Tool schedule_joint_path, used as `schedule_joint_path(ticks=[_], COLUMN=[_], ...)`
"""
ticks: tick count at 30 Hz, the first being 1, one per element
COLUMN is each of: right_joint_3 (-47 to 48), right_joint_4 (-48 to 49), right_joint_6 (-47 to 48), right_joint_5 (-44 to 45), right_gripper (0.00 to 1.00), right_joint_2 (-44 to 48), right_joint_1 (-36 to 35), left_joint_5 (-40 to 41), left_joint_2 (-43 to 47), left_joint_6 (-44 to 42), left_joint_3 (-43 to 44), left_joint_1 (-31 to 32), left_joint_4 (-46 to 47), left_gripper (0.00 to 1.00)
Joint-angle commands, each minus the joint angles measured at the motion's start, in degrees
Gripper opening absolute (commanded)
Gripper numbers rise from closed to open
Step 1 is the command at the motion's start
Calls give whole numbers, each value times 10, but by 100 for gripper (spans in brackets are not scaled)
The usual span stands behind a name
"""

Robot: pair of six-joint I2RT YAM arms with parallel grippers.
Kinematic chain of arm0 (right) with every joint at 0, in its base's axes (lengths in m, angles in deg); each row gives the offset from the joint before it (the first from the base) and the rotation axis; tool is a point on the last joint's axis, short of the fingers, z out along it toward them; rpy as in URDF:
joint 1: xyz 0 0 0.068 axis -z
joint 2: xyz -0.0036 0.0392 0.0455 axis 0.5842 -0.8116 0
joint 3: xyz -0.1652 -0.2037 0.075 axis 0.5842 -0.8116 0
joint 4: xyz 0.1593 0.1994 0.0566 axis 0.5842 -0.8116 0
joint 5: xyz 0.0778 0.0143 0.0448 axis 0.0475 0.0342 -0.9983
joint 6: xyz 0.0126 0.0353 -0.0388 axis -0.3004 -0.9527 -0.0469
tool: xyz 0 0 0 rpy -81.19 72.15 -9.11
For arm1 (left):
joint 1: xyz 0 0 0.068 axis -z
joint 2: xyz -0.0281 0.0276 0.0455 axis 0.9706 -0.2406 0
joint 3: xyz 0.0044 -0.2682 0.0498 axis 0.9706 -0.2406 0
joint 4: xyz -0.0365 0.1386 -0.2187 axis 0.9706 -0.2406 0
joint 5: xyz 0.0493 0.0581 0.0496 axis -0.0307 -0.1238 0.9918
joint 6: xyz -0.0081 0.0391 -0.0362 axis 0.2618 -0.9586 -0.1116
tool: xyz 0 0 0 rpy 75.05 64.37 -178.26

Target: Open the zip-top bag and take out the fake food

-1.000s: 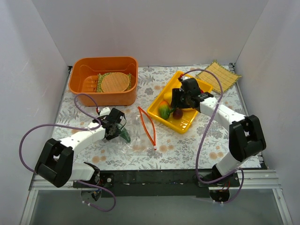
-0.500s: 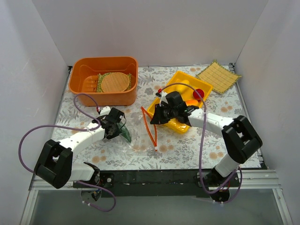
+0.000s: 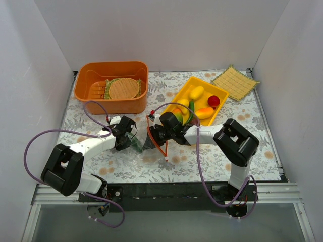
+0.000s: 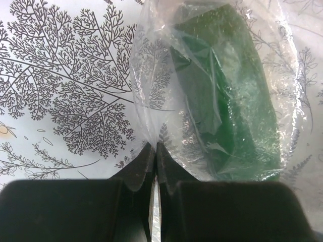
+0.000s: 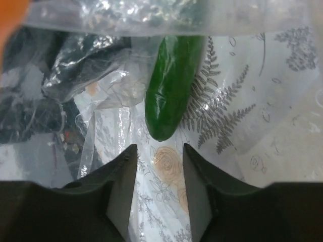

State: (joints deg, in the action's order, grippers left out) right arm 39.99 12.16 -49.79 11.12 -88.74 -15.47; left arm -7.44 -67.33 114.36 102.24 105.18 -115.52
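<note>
Clear zip-top bag point(image 4: 151, 85), pinched by the left gripper point(image 4: 155, 147), holds green fake food point(image 5: 174, 85) just beyond the parted right gripper point(image 5: 160, 151).

I see the zip-top bag point(image 3: 146, 154) mid-table; tray point(image 3: 208, 86) of fake food point(image 3: 196, 93) behind it to the right, bin point(image 3: 111, 64) (mat point(image 3: 124, 88) inside) behind left.
</note>
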Motion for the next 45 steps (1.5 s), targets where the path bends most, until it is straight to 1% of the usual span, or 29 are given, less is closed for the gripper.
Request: schedule_joint_path(ticks=[1, 3, 9, 10, 14, 19, 21, 22, 23, 27, 30, 37, 39, 40, 41, 45], right_joint_3=[12, 17, 54, 60, 71, 77, 73, 71, 67, 44, 30, 3, 2, 5, 5, 8], right_joint_4=[82, 84, 63, 50, 49, 50, 45, 42, 38, 12, -10, -77, -88, -96, -99, -100], right_joint_6=[-12, -11, 2, 8, 9, 8, 9, 10, 12, 29, 39, 73, 81, 85, 92, 95], right_joint_5=[27, 41, 55, 57, 64, 71, 78, 79, 84, 99, 102, 119, 120, 119, 117, 108], right_gripper=[53, 58, 64, 64, 66, 65, 54, 46, 34, 32, 31, 31, 34, 42, 45, 47], right_joint_2=[-5, -7, -50, -57, -76, -87, -79, -74, -68, -26, -1, 42, 51, 51, 50, 38], right_joint_1=[-14, -24, -36, -41, -48, -49, -49, -49, -49, -48, -45, -40, -39, -39, -39, -37], left_joint_5=[-3, -5, -8, -8, -10, -9, -2, 4, 9, 50, 57, 67, 67, 67, 63, 60], left_joint_2=[1, -2, -6, -6, -7, -7, -6, -5, -5, -12, -17, -27, -27, -27, -27, -28], left_joint_6=[4, 6, 6, 6, 6, 6, 6, 6, 6, 13, 13, 13, 13, 12, 10, 8], left_joint_3=[-1, -2, -3, -4, -6, -7, -4, -3, -1, 11, 20, 27, 24, 23, 22, 21], left_joint_1=[6, 8, 13, 14, 15, 17, 17, 16, 17, 12, 6, -2, -3, -4, -3, -3], left_joint_4=[11, 12, 16, 16, 19, 19, 16, 12, 9, -8, -9, -11, -9, -8, -7, -6], left_gripper=[0, 0, 0, 0, 0, 0, 0, 0, 0, 0, 0, 0, 0, 0, 0, 0])
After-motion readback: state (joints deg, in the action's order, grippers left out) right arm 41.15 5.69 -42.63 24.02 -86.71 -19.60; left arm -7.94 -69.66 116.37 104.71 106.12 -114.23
